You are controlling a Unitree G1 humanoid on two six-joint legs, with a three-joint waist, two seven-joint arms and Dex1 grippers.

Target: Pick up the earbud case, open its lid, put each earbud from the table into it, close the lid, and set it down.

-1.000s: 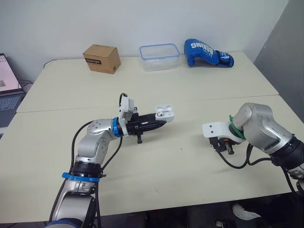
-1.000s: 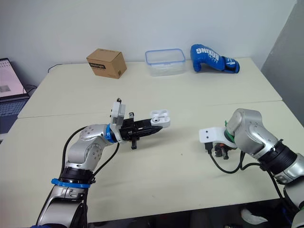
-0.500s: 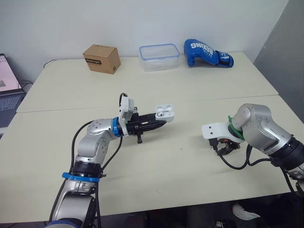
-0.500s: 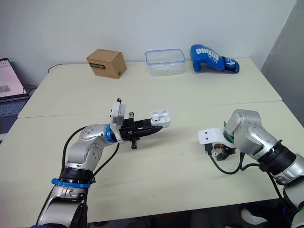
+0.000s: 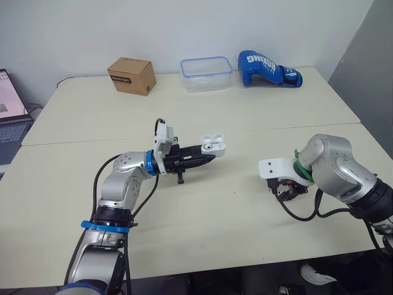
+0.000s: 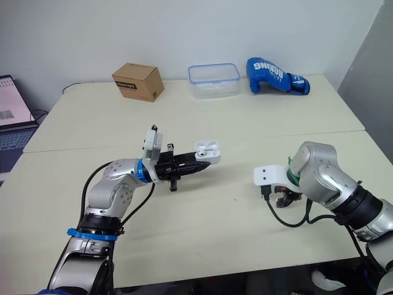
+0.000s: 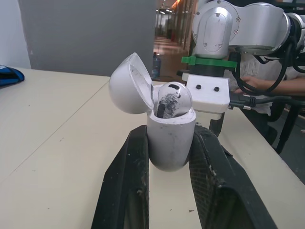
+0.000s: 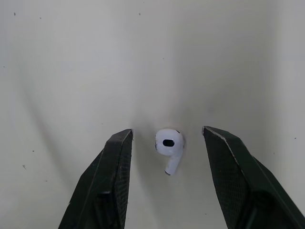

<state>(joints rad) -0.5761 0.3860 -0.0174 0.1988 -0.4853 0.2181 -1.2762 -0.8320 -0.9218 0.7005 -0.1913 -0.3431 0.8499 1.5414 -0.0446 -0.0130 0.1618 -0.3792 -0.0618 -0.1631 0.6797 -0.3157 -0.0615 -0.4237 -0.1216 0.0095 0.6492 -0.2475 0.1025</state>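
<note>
right wrist view: the right gripper (image 8: 167,131) hangs open over the table (image 8: 71,62), straddling a loose earbud (image 8: 169,144); a centred, gentle pinch should lift it. the left gripper (image 5: 206,155) clamps the earbud case (image 7: 170,143) aloft, lid (image 7: 127,85) open, a second earbud (image 7: 172,98) seated.

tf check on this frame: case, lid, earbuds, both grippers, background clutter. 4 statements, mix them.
1. The left gripper holds the earbud case with its lid open. True.
2. The earbud case is empty. False: a seated earbud sits in it.
3. The right gripper is shut on the loose earbud. False: it is open, with one finger on either side of the loose earbud, which lies on the table untouched.
4. The blue boxing glove lies beside the plastic container at the far edge of the table. True.
</note>
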